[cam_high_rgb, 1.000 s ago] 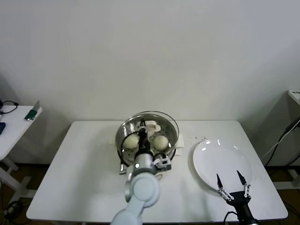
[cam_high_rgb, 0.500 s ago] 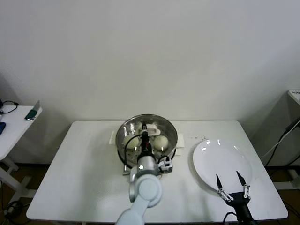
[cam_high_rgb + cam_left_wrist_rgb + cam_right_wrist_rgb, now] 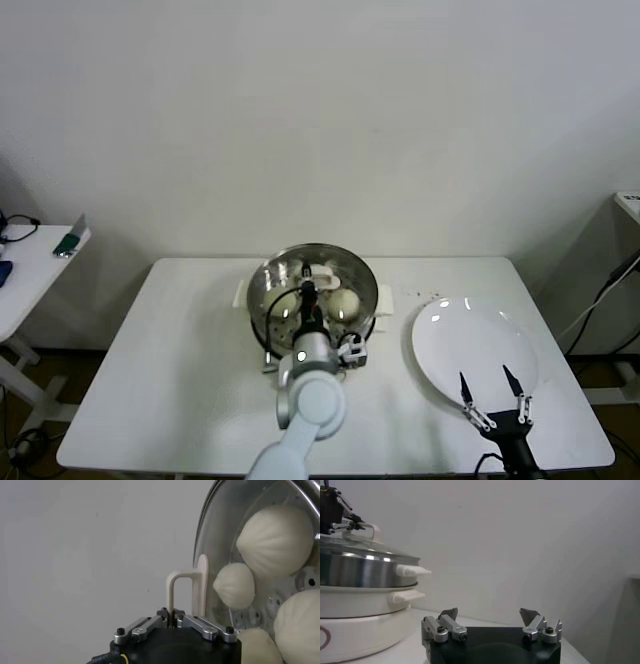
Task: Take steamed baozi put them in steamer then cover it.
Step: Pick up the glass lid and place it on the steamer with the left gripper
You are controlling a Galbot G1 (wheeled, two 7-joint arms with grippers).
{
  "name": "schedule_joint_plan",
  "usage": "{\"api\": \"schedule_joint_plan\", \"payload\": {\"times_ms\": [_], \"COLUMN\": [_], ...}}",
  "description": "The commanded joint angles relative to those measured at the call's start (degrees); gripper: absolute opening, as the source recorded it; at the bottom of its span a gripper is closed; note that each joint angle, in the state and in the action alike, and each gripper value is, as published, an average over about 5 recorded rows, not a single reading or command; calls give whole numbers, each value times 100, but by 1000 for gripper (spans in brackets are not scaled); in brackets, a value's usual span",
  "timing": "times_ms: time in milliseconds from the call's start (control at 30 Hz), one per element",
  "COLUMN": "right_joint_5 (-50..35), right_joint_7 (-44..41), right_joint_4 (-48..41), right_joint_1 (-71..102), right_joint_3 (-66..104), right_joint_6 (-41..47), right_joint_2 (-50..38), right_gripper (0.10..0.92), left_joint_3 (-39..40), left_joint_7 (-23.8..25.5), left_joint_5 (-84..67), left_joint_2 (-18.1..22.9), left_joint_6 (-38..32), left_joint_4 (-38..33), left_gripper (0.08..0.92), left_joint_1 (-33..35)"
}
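Fingers of the left gripper [image 3: 172,621] are pinched tight on the cream handle [image 3: 186,594] of the cover [image 3: 315,275], which sits just beyond and beneath them on the steamer [image 3: 362,607]. Through the glass right under that grip the steamed baozi [image 3: 276,540] lie on the perforated tray. Well off to the side, the right gripper [image 3: 494,402] hangs with its fingers spread wide and nothing between them, just over the near edge of a white plate [image 3: 450,340].
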State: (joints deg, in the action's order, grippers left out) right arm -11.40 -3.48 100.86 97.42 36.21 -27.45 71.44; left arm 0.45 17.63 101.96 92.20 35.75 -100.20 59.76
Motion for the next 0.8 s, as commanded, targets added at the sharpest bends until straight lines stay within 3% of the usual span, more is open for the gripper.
{"api": "schedule_joint_plan", "payload": {"times_ms": [33, 367, 800], "right_joint_5": [10, 29, 80], "right_joint_7": [-21, -33, -156], "right_joint_4": [-12, -6, -6], "right_joint_1": [-9, -12, -49], "right_joint_3": [-3, -46, -61], "right_joint_6": [-15, 40, 206], "right_joint_2": [1, 2, -23], "right_gripper": [823, 823, 823], "left_joint_3": [-9, 111, 249], "left_joint_7": [-84, 14, 254], "left_joint_5": [-119, -492, -1079], "left_joint_2": [203, 49, -656], "left_joint_6": [30, 125, 176], "left_joint_4": [38, -374, -1545], "left_gripper": [149, 174, 534], "left_joint_1": [1, 44, 327]}}
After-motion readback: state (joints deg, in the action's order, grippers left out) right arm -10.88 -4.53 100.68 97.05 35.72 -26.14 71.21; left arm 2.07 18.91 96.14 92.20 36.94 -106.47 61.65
